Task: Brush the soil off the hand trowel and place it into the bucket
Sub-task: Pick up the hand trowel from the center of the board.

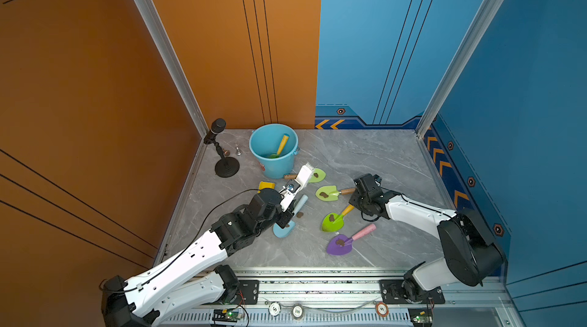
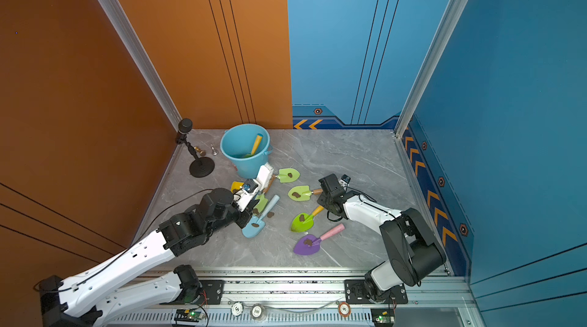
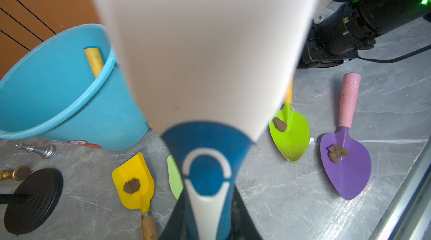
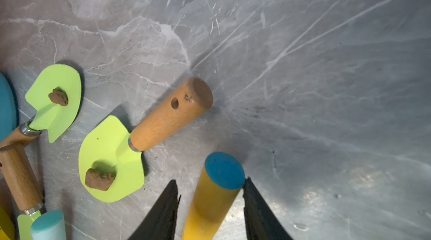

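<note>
Yellow handle (image 4: 211, 208) of the lime trowel (image 1: 333, 222) lies inside my right tool (image 4: 210, 188), jaws apart; my left tool (image 1: 289, 193) clamps the white brush (image 1: 305, 175) near the bucket (image 1: 276, 166).

Surface (image 4: 303, 40): grey stone-look slab, smooth and semi-gloss; I note fine scratches.
Bucket (image 3: 46, 80): light-blue plastic, smooth, low sheen.
Brush (image 3: 205, 52): smooth white plastic body. Its blue grip (image 3: 205, 138) looks matt and rubbery.
Wooden handle (image 4: 168, 115): bare matt wood with a bright metal ferrule (image 4: 134, 147).
Pale-green blade (image 4: 105, 148): smooth, satin coated.
Soil lump (image 4: 99, 179): matt, rough, clay-like.
Yellow handle (image 4: 210, 203): matt, with a blue end cap (image 4: 224, 171).
Pink handle (image 3: 348, 101): matt, dirt-speckled.
Fingers (image 4: 166, 208) of my right pincer (image 4: 211, 180): black, matt, rough-textured.
</note>
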`<state>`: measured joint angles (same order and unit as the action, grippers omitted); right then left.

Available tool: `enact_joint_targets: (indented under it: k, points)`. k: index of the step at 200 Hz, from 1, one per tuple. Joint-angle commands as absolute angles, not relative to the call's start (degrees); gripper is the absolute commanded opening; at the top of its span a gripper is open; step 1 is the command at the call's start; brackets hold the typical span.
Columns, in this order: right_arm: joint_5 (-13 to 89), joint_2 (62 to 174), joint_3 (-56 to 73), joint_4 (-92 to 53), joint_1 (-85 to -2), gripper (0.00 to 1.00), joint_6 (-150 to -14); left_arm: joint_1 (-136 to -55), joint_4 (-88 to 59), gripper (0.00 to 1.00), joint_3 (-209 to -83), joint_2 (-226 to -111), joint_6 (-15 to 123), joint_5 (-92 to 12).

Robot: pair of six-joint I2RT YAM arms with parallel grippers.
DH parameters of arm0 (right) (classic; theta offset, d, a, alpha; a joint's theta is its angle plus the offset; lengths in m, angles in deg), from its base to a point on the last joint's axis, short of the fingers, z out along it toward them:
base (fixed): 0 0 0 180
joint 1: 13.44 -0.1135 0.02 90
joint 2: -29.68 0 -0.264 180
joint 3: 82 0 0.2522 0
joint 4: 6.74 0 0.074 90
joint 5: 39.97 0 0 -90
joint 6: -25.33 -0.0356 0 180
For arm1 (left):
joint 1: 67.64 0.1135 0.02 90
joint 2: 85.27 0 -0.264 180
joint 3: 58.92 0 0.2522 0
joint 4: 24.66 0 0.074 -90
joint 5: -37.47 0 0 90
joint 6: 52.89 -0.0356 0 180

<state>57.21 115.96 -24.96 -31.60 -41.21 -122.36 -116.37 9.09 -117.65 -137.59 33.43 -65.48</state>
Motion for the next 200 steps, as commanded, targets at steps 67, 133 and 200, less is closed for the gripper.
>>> enact_joint_targets:
  k: [67, 133, 200]
  points:
    - [61.52, 119.06, -26.21, -28.33, -41.73, 0.37, -126.28, -117.37, 8.75, 0.00, -117.11, -137.06, 31.87, -67.03]
    - [61.95, 117.30, -27.28, -25.82, -42.09, 0.21, -126.73, -117.44, 8.74, 0.00, -116.91, -137.38, 31.20, -67.47]
    - [61.00, 107.60, -24.05, -23.46, -44.20, 0.15, -116.26, -117.63, 10.08, 0.00, -117.55, -140.48, 29.29, -65.91]
